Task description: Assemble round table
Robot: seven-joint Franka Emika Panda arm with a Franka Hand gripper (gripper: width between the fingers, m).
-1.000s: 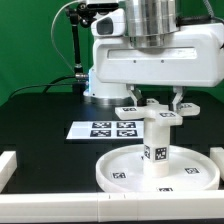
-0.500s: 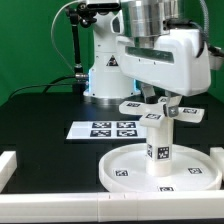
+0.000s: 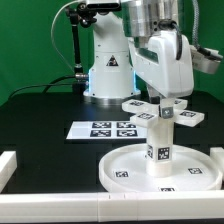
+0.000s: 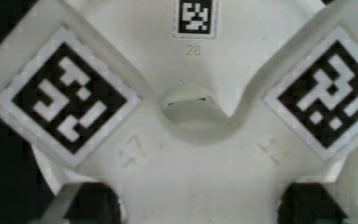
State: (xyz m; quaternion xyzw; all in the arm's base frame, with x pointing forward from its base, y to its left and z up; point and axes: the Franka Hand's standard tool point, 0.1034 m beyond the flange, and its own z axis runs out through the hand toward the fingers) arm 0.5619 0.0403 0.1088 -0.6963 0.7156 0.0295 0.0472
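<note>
Exterior view: disc (image 3: 118, 172) lies flat on the table (image 3: 40, 118). The leg (image 3: 160, 150) stands upright at its centre, and the cross base (image 3: 160, 113) is seated on top, under the gripper (image 3: 161, 103).

Wrist view: the cross base is flanked by dark fingertips (image 4: 91, 203), seemingly clamped on it, though contact is blurred.

Step judged: the base is being screwed on. Further twisting, then release, is called for.

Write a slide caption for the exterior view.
The gripper holds the cross-shaped base atop the leg, standing on the round disc.
</note>
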